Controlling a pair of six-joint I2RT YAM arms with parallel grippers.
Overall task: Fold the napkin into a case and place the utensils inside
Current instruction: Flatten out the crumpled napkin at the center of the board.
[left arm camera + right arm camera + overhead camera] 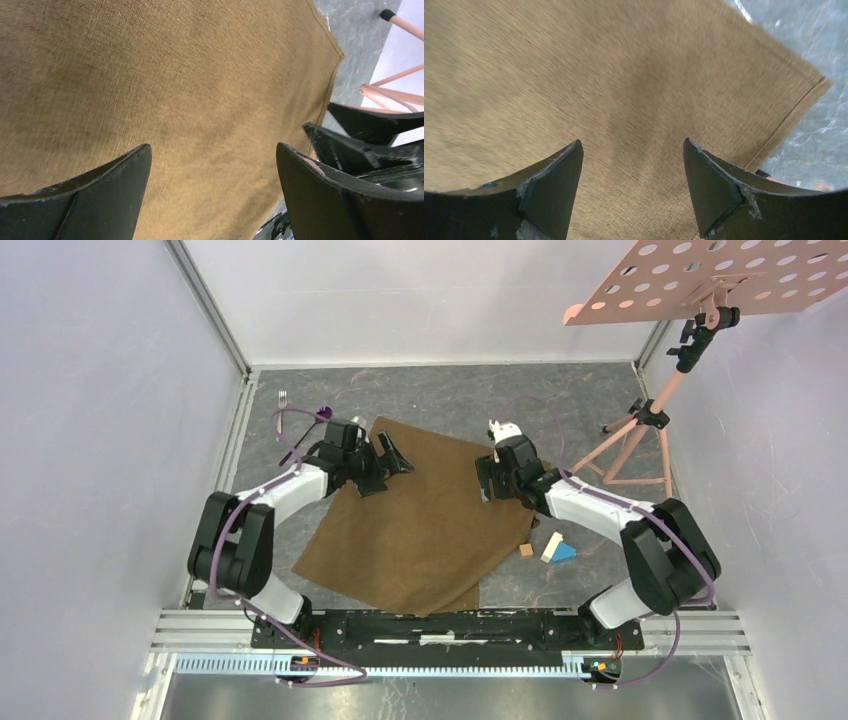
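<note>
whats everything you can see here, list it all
napkin: 1, brown, spread flat mid-table
fork: 1, silver, far left of the table
spoon: 1, purple bowl, just right of the fork
wooden blocks: 2, pale wood, right of the napkin
blue block: 1, blue, touching one of the wooden ones
stand: 1, pink, far right corner
table: 1, grey
left gripper: 1, black, open over the napkin
right gripper: 1, black, open over the napkin
</note>
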